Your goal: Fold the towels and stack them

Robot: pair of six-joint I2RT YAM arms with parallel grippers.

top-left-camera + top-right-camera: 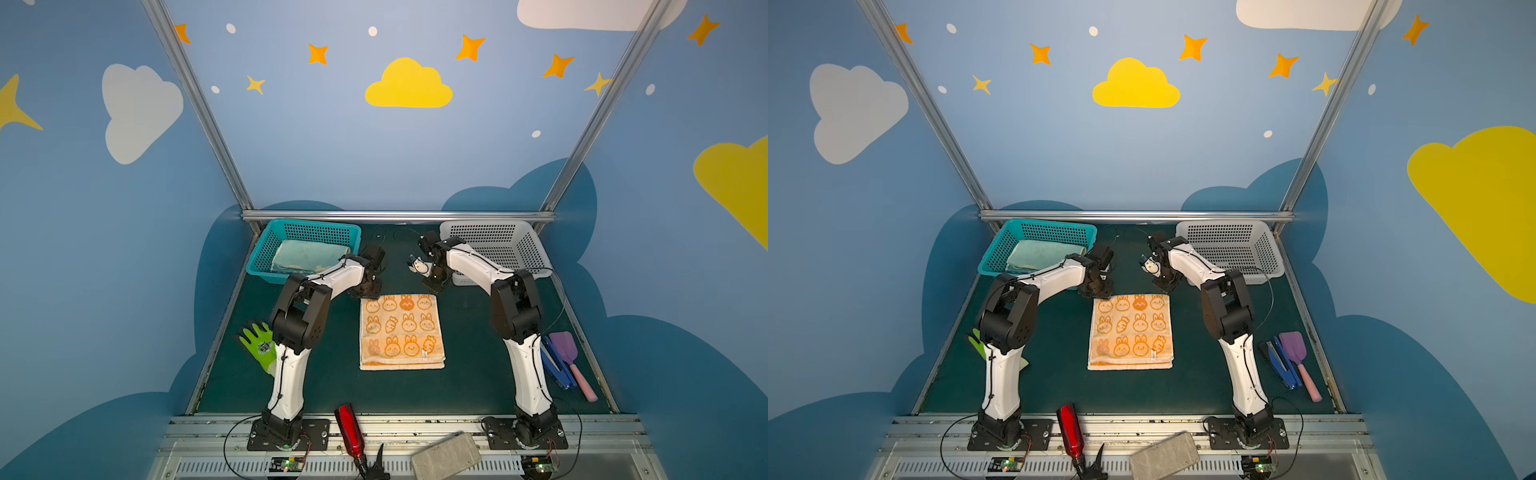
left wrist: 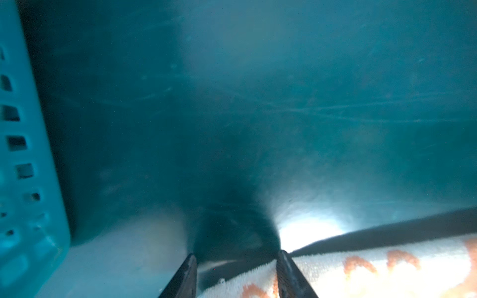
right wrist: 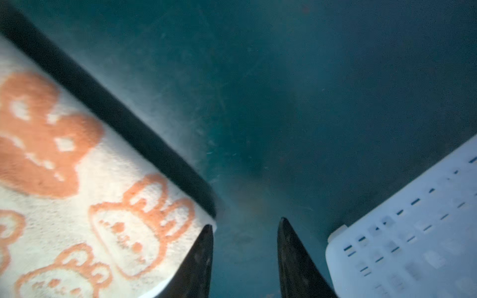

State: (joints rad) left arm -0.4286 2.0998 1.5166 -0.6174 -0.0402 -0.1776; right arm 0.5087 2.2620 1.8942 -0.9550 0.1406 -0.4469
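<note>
The left gripper (image 2: pixel 236 254) stands released with one corner of the orange towel (image 1: pixel 401 332) between its jaws, and the right gripper (image 3: pixel 245 223), also released and empty, has another corner just outside its jaws.

Counted two towels: orange rabbit towel (image 1: pixel 401 332) at centre of table (image 1: pixel 469 374), pale blue-yellow towel (image 1: pixel 309 257) inside teal basket (image 1: pixel 307 226).
Two baskets: the teal basket at 11 o'clock, white basket (image 1: pixel 490 232) at 1 o'clock.
Two grippers: left gripper (image 2: pixel 237 254), right gripper (image 3: pixel 245 222).
One green glove (image 1: pixel 257 345) at 8 o'clock.
One blue stapler (image 1: pixel 555 368) and one purple spatula (image 1: pixel 564 343) with pink handle, both at 4 o'clock.
One red bottle (image 1: pixel 348 432) and one grey block (image 1: pixel 446 457) at 6 o'clock, past the table's front edge.
More towels under the pale one: cannot tell.
</note>
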